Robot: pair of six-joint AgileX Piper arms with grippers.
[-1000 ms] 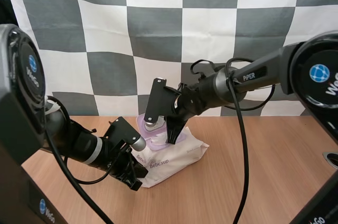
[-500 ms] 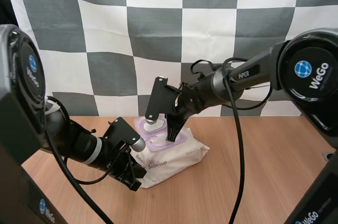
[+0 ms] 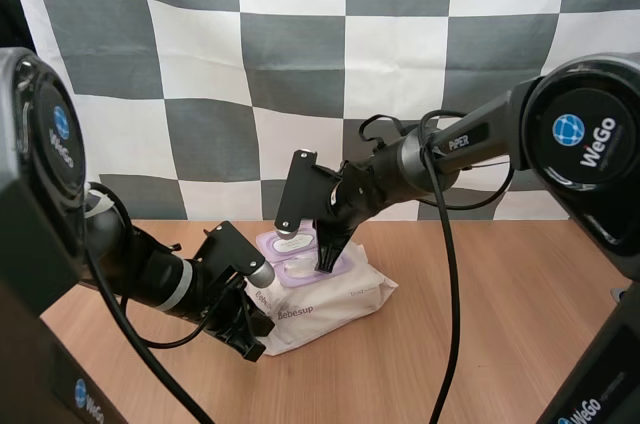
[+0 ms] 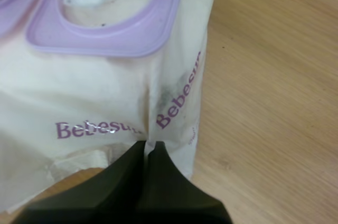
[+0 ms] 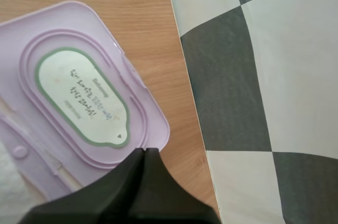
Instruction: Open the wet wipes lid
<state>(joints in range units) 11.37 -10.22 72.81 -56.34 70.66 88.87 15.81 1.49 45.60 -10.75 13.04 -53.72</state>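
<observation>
A white pack of wet wipes (image 3: 335,294) lies on the wooden table. Its purple lid (image 3: 283,243) is swung open toward the back, next to the purple frame (image 3: 312,272) around the opening. My left gripper (image 3: 254,332) is shut on the pack's near left edge, and its tips (image 4: 149,146) pinch the film below the printed name on the pack (image 4: 105,102). Over the frame (image 4: 105,39), my right gripper (image 3: 326,262) reaches down from the right. In the right wrist view its fingers (image 5: 145,152) lie together, shut on the rim of the lid (image 5: 79,92).
Bare wooden table (image 3: 480,344) stretches to the right and in front of the pack. Both arms reach in low over the middle of the table.
My right gripper has come down a little with the lid. The pack lies on the table as before. My left gripper has stayed put.
</observation>
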